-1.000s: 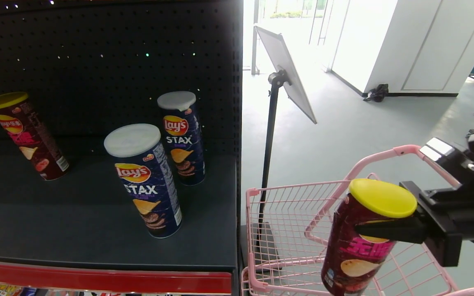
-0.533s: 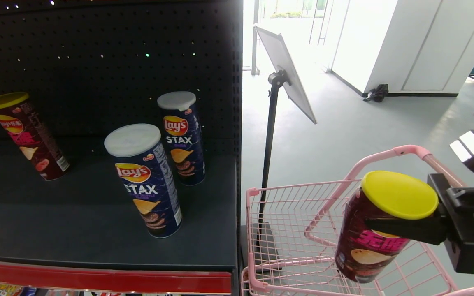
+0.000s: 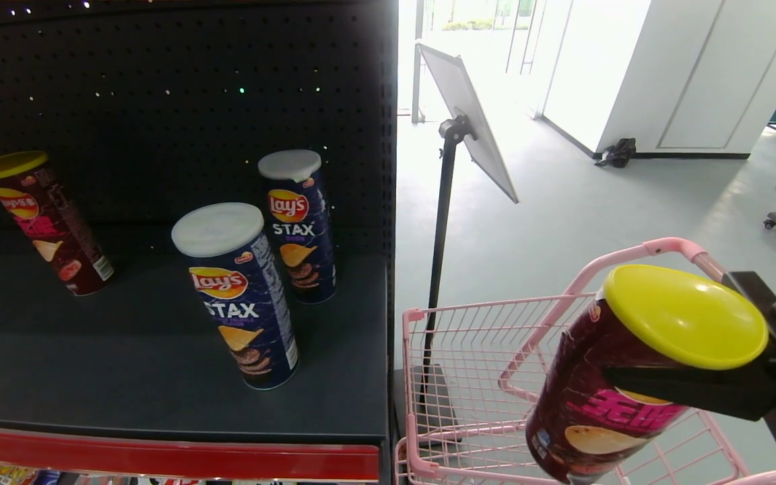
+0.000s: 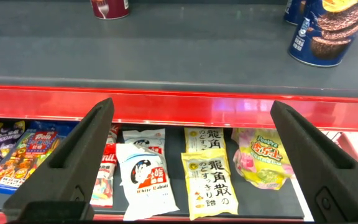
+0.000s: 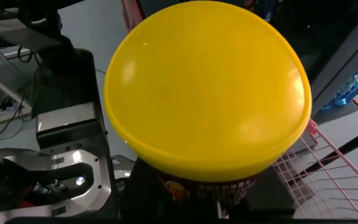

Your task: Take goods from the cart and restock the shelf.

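Progress: pinching yellow-lidded can (image 3: 597, 431) in right gripper (image 3: 637, 377), right of shelf (image 3: 125, 364); holding left gripper (image 4: 191, 109) spread wide before shelf; not yet standing it by three cans (image 3: 240, 296) there.

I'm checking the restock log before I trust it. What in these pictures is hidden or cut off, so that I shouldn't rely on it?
- Pink wire cart floor, head view: partly behind the dark red yellow-lidded chip can and cut by the lower edge; remaining goods unknowable.
- Right gripper far fingertip, head view: behind that can.
- Can's body, right wrist view: hidden under its yellow lid.
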You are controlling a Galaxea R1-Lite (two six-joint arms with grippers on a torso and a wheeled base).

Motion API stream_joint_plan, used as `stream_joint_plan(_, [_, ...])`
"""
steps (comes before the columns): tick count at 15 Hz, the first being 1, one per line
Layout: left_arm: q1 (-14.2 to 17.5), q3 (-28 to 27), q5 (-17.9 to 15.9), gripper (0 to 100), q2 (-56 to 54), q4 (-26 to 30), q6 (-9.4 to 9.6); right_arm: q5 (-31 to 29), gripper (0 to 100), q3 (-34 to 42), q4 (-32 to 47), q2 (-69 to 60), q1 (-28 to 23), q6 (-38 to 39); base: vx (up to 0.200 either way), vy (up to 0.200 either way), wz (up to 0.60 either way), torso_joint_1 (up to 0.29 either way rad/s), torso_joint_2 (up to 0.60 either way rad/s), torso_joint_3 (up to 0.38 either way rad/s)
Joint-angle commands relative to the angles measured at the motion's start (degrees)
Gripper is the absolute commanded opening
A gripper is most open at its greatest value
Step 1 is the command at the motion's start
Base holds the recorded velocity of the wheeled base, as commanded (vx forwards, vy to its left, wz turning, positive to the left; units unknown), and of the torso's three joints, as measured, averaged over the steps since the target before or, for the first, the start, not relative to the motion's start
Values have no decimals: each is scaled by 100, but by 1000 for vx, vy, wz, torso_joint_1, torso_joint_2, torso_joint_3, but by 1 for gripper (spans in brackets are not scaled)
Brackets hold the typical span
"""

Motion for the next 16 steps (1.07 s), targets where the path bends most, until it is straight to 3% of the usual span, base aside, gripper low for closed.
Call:
stream_joint_plan(1, [0, 1, 1, 100, 8, 0, -2, -22, 0, 85, -6, 3, 137, 1, 0, 0, 0, 0, 0, 0])
stream_joint_plan(16, [0, 1, 1, 100, 8, 0, -2, -31, 0, 278, -32, -94, 40, 19, 0, 0, 0, 0, 0, 0])
